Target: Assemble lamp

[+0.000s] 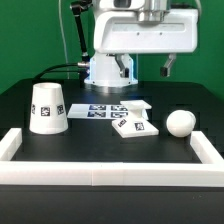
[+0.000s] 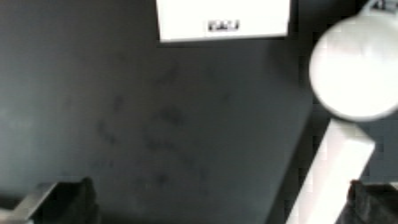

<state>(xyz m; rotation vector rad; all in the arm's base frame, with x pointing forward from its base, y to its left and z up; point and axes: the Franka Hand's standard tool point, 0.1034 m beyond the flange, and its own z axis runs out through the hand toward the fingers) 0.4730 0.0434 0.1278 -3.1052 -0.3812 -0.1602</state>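
Observation:
The lamp's flat square base lies on the black table right of centre, tags up. The round bulb lies just to the exterior view's right of it. The tapered shade stands mouth down at the left. My gripper hangs high above the table in front of the base, open and empty. In the wrist view the base and bulb lie well ahead of my gripper. Its two dark fingertips stand wide apart with bare table and part of the white rail between them.
The marker board lies flat behind the base. A long white border rail runs along the front and up both sides; it also shows in the wrist view beside one fingertip. The robot's white base stands at the back.

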